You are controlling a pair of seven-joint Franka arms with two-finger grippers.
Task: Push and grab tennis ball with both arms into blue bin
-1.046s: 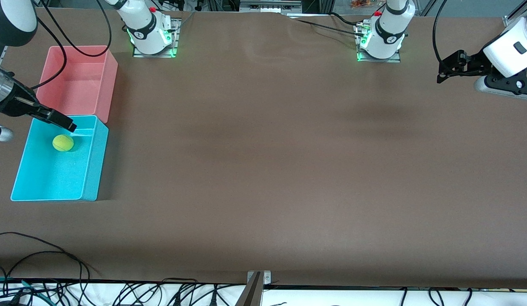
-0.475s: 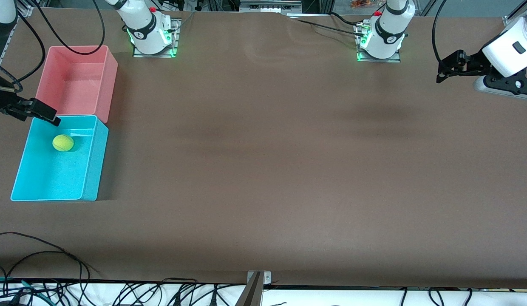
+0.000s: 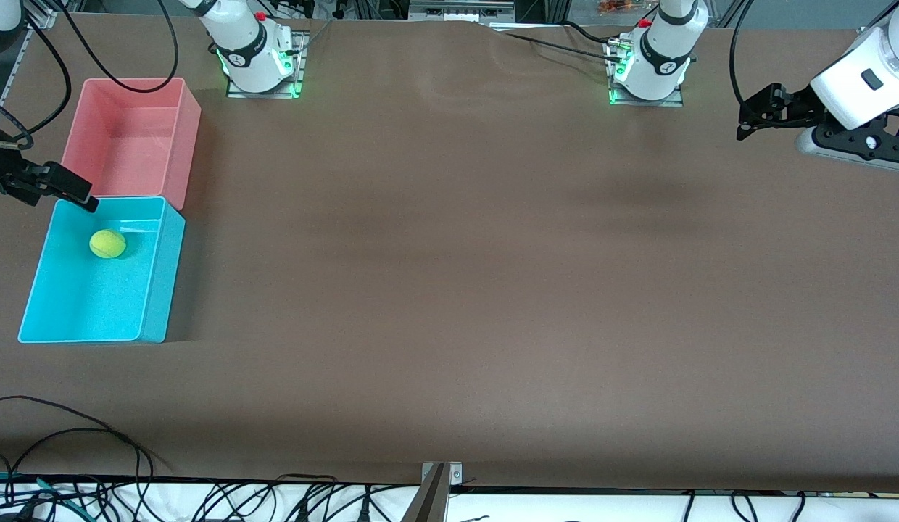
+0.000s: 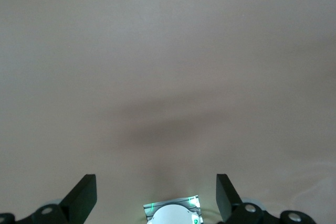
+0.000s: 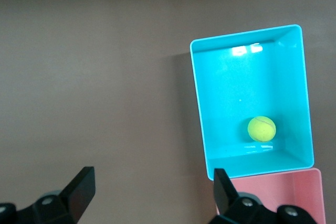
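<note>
- Resting inside the blue bin (image 3: 94,304) is the tennis ball (image 3: 107,243), sitting on the bin's floor in the half nearest the pink bin (image 3: 130,138) and touching none of the walls, so I am judging the drop as done.
- I am holding my right gripper (image 3: 61,190) in the air high above the bins; its fingers (image 5: 79,192) are spread wide and gripping nothing.
- From that gripper, the ball is lying down and inward, toward the middle of the blue bin; the right wrist view is showing the ball (image 5: 261,128) well clear of the fingers, with the blue bin's floor and wall between them.
- I am keeping my left gripper (image 3: 761,112) waiting over the counter at the left arm's end, well apart from the blue bin; its fingers (image 4: 81,198) are also fully spread and empty, with only bare counter in that wrist view.
- The right arm is by far the nearer one to the ball; a ball has no long axis, so direction of approach hardly matters.
- I am judging that no pulling clear remains, the right gripper being already well above the blue bin's rim.
</note>
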